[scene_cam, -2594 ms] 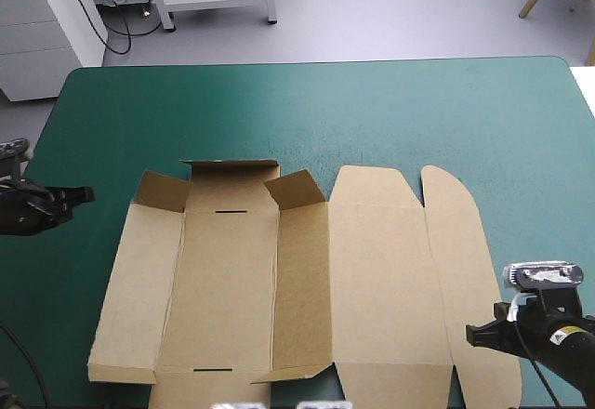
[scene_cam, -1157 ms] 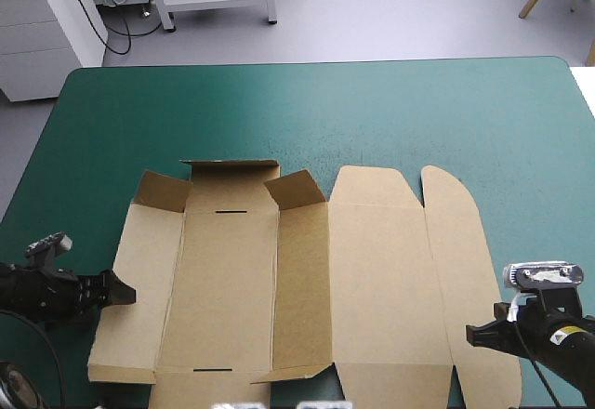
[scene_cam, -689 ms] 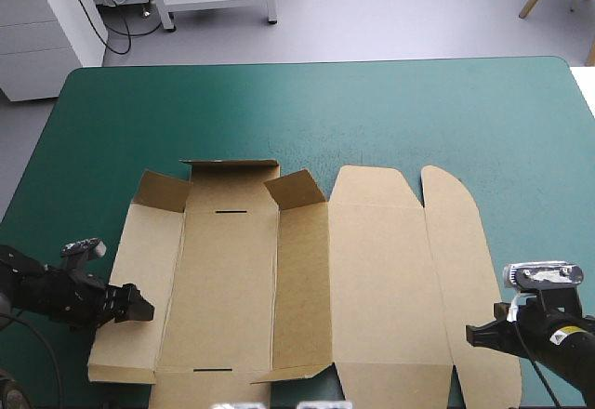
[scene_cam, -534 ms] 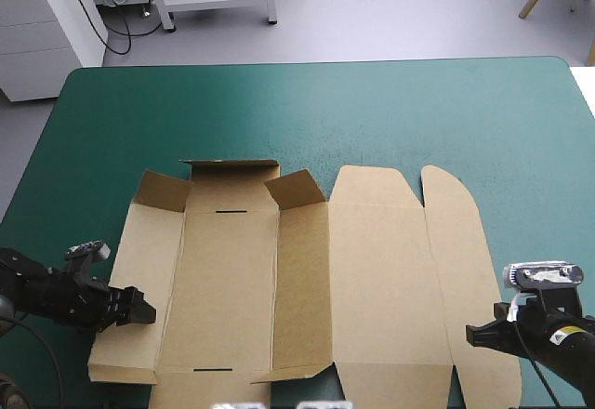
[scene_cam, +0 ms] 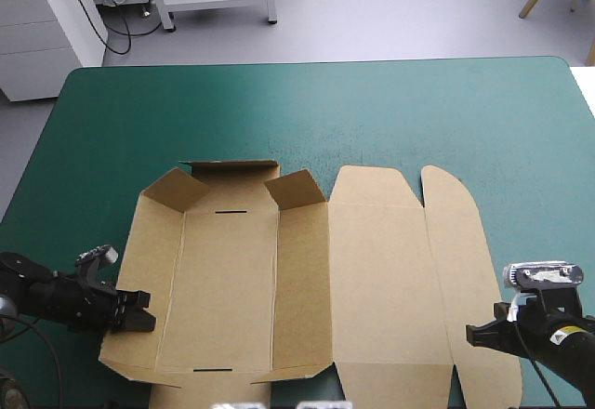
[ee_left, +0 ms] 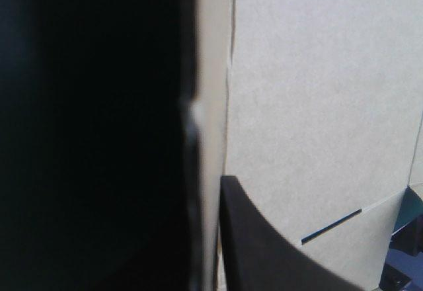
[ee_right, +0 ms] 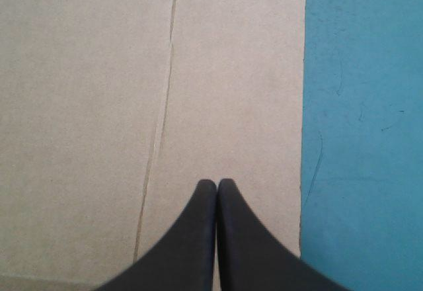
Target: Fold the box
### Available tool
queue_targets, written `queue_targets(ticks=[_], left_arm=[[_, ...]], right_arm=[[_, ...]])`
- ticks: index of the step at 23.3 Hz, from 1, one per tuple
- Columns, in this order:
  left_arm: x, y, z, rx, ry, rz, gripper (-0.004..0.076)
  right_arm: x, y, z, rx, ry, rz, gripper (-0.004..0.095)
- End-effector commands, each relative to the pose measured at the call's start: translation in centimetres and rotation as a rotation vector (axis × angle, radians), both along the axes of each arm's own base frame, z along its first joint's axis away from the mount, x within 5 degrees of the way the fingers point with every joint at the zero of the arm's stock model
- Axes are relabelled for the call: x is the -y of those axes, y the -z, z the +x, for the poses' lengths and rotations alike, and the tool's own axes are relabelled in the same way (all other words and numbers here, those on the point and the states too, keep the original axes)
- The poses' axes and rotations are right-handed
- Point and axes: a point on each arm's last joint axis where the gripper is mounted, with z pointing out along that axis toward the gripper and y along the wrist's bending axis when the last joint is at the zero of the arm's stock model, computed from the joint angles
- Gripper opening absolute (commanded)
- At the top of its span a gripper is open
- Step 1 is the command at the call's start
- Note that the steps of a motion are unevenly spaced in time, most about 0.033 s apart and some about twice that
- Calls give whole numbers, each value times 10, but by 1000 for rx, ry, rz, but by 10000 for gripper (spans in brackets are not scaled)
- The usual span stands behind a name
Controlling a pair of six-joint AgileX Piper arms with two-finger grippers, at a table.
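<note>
Spreading across the near part of the teal-green tabletop (scene_cam: 372,102), the brown box (scene_cam: 381,279) lies mostly flat, its left wall (scene_cam: 149,270) tilted up. The left gripper (scene_cam: 130,321) pinches that wall's outer edge in its jaws; the right gripper (scene_cam: 479,335), jaws closed on nothing, hangs over the box's right flap (scene_cam: 460,260).
</note>
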Motion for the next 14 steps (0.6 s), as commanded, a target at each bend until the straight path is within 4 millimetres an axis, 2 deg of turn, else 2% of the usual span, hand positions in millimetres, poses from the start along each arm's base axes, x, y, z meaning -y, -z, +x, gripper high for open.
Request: queue_targets(ticks=[1,4,8,10,12,13,14], left_arm=[[3,-11,1,-7,34,-38,-10],[-2,-22,10,27,18,-14,-10],[-8,-54,33,133,31,62,-10],[-1,-79,48,201,123,158,-10],[17,-109,65,303,232,263,-10],[30,-131,78,383,276,361,-10],[36,-139,82,415,305,393,-10]], right_arm=[[0,-10,5,66,5,11,-19],[0,-10,5,66,5,11,-19],[0,-10,5,66,5,11,-19],[0,-10,5,66,5,11,-19],[0,-10,5,66,5,11,-19],[0,-10,5,66,5,11,-19],[0,-10,5,66,5,11,-19]])
